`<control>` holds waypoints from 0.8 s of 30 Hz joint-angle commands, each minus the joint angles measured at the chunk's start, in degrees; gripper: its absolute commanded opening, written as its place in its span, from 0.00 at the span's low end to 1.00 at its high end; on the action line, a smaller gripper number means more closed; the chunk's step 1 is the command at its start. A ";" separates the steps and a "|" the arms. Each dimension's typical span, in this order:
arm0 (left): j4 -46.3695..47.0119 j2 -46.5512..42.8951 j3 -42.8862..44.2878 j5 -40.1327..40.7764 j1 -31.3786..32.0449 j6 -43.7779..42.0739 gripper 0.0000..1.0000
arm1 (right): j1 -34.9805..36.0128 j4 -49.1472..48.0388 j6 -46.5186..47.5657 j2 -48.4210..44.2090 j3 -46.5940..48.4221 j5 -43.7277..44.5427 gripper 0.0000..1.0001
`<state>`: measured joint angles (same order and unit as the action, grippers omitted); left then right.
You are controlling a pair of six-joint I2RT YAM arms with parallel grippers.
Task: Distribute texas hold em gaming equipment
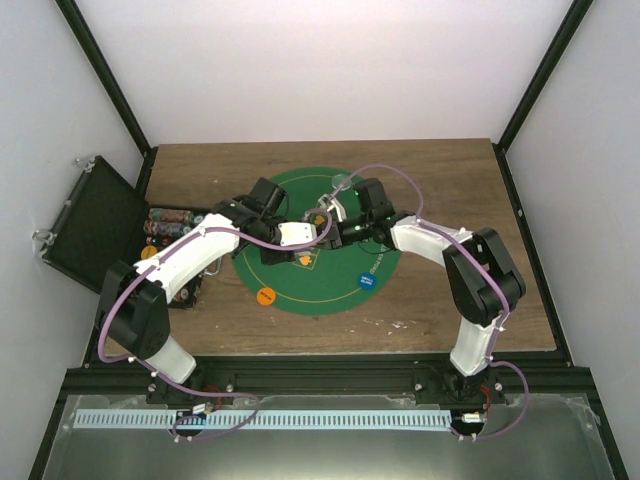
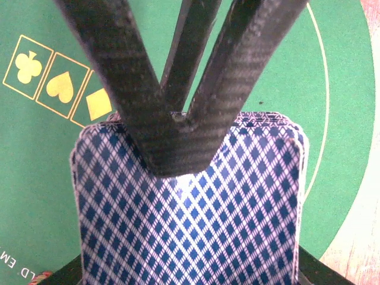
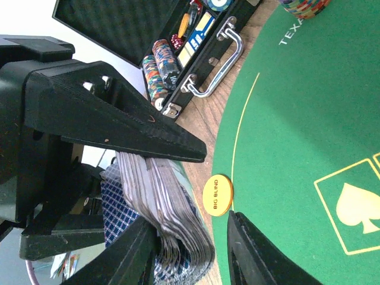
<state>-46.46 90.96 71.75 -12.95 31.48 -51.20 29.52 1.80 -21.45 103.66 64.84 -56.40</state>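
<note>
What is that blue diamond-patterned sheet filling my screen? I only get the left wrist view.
Observer: It is a whole deck of cards. The right wrist view shows it edge-on as a thick stack.
Visitor: Who is holding it?
Observer: The left gripper, whose black fingers you barely see. What you miss is the right gripper, open and close beside the deck, over the middle of the green mat.
Visitor: Is anything else lying on that mat?
Observer: Yes. From above, an orange disc and a blue disc lie near the mat's edge closest to the arm bases, orange on the left and blue on the right.
</note>
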 commanded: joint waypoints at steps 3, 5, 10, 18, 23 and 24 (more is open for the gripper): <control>0.56 -0.96 -0.47 -0.28 -0.38 -0.31 0.49 | -1.04 4.21 3.53 -2.22 0.84 1.57 0.34; 0.62 -0.87 -0.34 -0.32 -0.38 -0.23 0.50 | -0.93 3.92 4.79 -2.42 1.24 -1.84 0.38; 0.41 -0.76 0.07 -0.34 -0.41 -0.08 0.50 | -0.96 -0.31 4.97 -4.07 0.74 -7.45 0.52; 0.42 -0.61 0.94 -0.94 -0.38 0.61 0.50 | 0.96 -3.94 1.47 0.87 3.10 -5.72 0.67; 0.23 -0.60 1.28 -1.50 -0.42 0.76 0.50 | 1.51 -3.47 1.74 2.30 4.14 -3.24 0.66; 0.23 -0.61 1.33 -1.48 -0.44 0.75 0.50 | 1.53 -3.35 1.78 2.27 4.08 -2.84 0.64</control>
<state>-46.35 90.89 71.55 -13.19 31.20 -50.96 30.26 -0.43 -19.84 105.36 66.15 -60.27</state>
